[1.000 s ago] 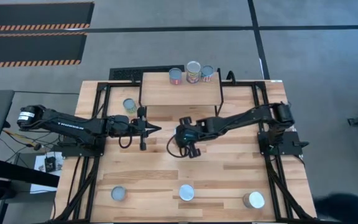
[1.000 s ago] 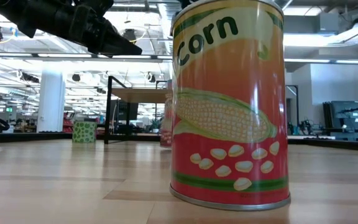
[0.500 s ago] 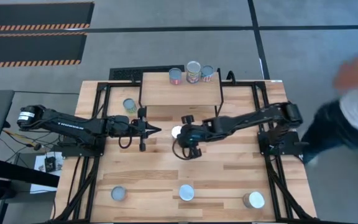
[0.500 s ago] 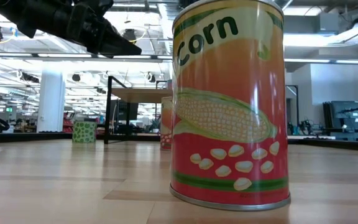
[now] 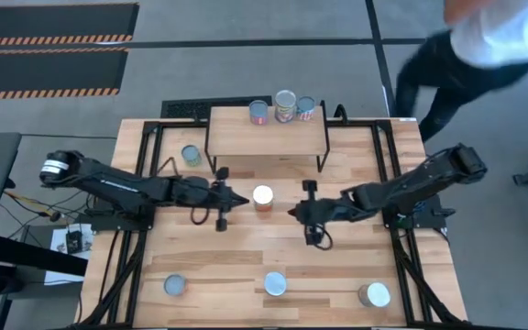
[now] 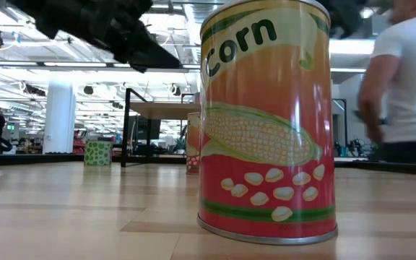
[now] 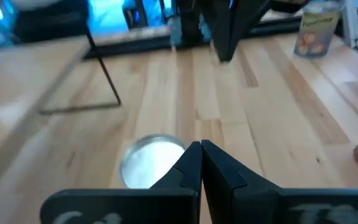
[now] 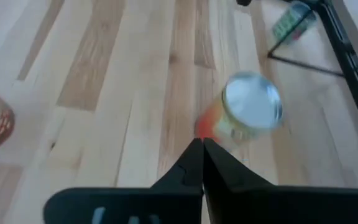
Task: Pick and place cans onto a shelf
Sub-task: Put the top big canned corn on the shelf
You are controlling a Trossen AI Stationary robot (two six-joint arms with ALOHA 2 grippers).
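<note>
So far three cans [image 5: 284,106] stand along the shelf's [image 5: 266,137] far edge, five wait on the table [image 5: 246,252], one mid-table between the left gripper [image 5: 242,199] and right gripper [image 5: 291,212], both pressed together, empty.

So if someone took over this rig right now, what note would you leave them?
Left pincer: shut, empty, beside the orange can mid-table.
Right pincer: shut, empty, on that can's other side.
Done: three cans on the shelf.
Left: the orange can, a green can left of the shelf, and three front cans along the table's near edge.
A person is passing by the table's right.
</note>
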